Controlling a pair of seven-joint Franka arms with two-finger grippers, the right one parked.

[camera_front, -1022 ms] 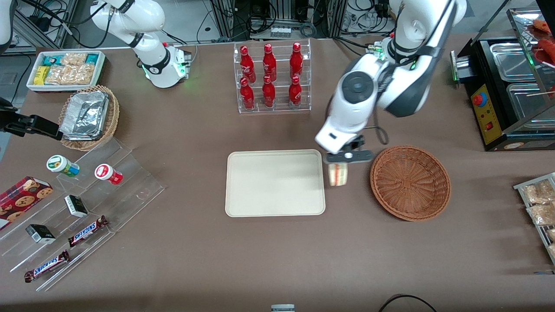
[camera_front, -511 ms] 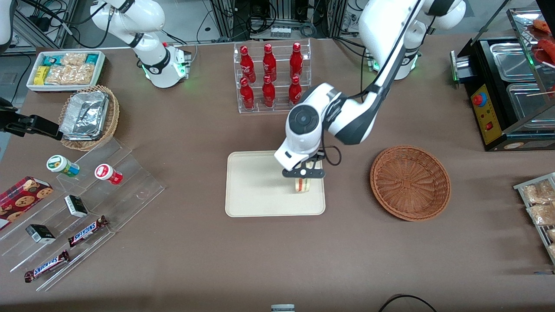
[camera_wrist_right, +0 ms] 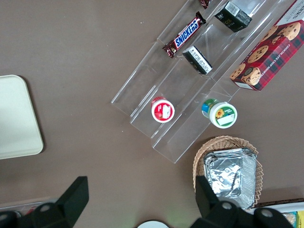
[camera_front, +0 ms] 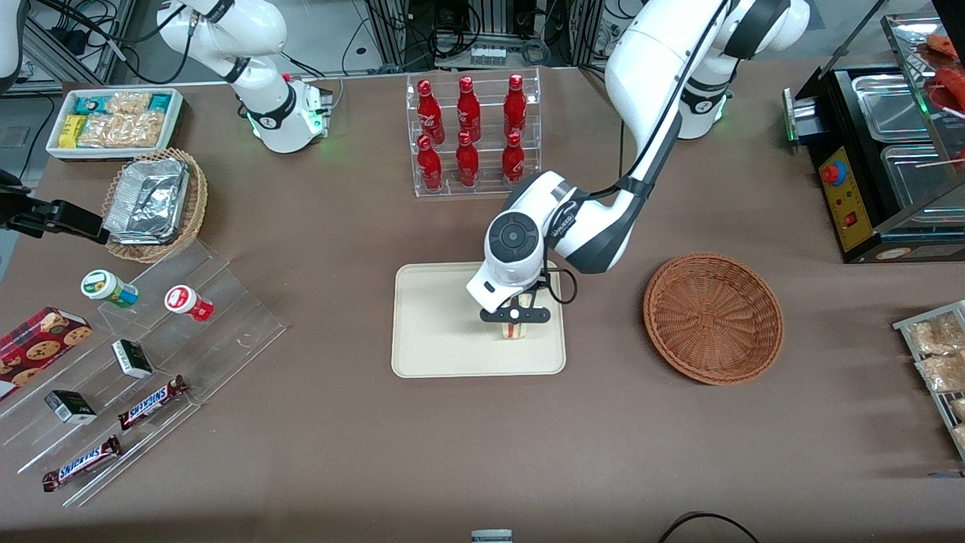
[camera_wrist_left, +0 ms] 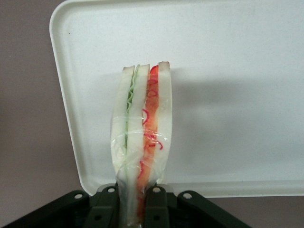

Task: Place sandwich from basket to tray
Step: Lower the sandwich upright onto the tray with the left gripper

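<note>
pincer: the left arm's pincer (camera_front: 515,323) hangs over the tray's half nearer the basket, clamped on the sandwich.
sandwich: the sandwich (camera_wrist_left: 142,137) stands on edge between the fingers (camera_wrist_left: 107,209), wrapped in clear film, green and red filling showing, over the tray; whether it touches the tray is unclear.
tray: the cream tray (camera_front: 437,324) lies on the brown surface (camera_front: 482,445).
basket: the wicker basket (camera_front: 713,317) sits beside the tray toward the working arm's end.
</note>
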